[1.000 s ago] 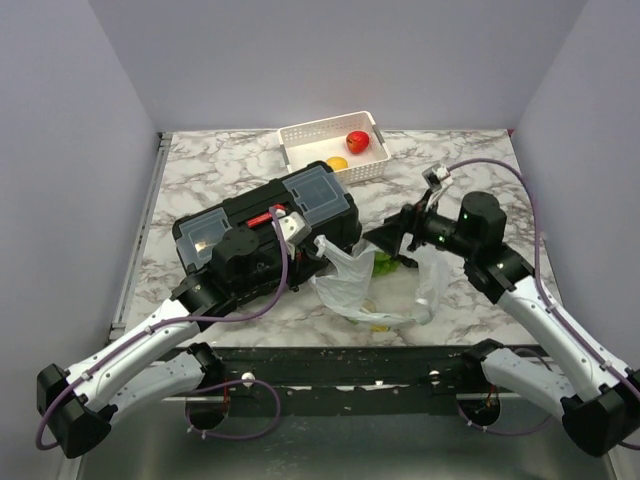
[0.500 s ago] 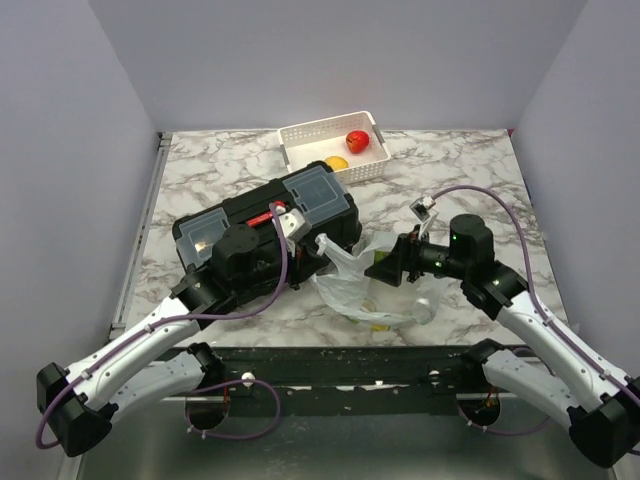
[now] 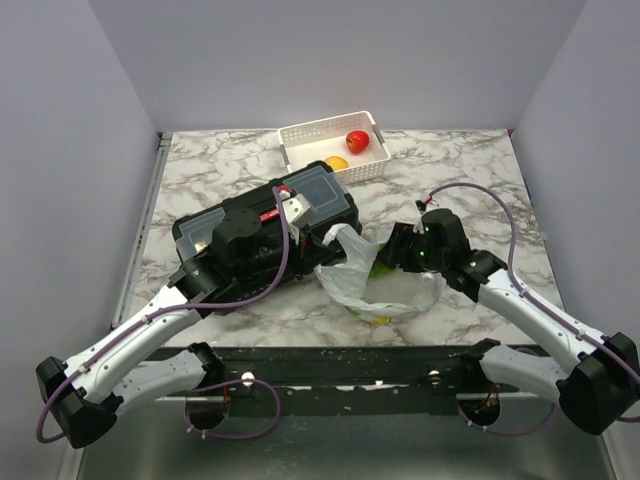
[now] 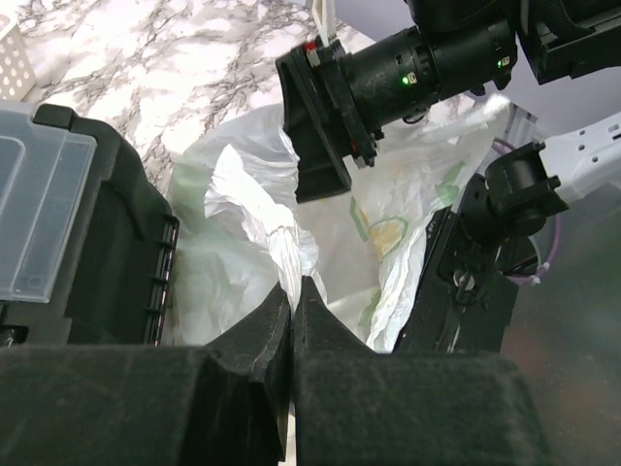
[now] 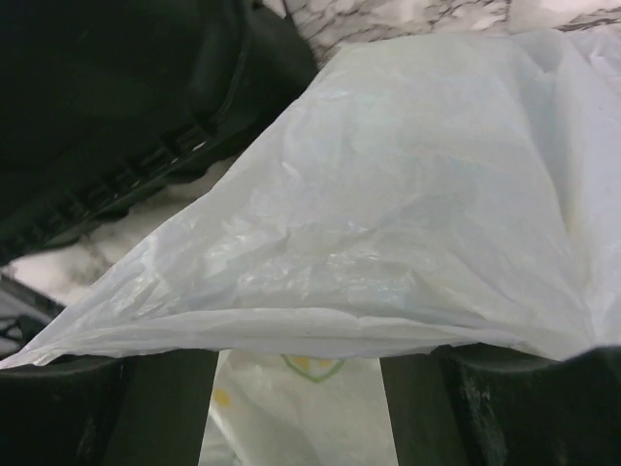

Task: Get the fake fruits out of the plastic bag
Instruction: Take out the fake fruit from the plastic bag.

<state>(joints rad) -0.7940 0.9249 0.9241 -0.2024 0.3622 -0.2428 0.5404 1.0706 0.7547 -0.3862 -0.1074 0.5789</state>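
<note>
The left gripper (image 4: pixel 294 296) pinches a fold of the plastic bag (image 4: pixel 243 194); the right gripper (image 5: pixel 299 379) seems open under it.

1 plastic bag (image 3: pixel 385 292), 1 black toolbox (image 3: pixel 322 197), 1 white basket (image 3: pixel 300 134), 1 red fruit (image 3: pixel 357 140), 1 yellow fruit (image 3: pixel 337 163).

Pale lavender walls (image 3: pixel 330 60) on three sides, white-and-grey marbled tabletop (image 3: pixel 220 170), dark metal rail (image 3: pixel 330 365) along near edge, even light.
</note>
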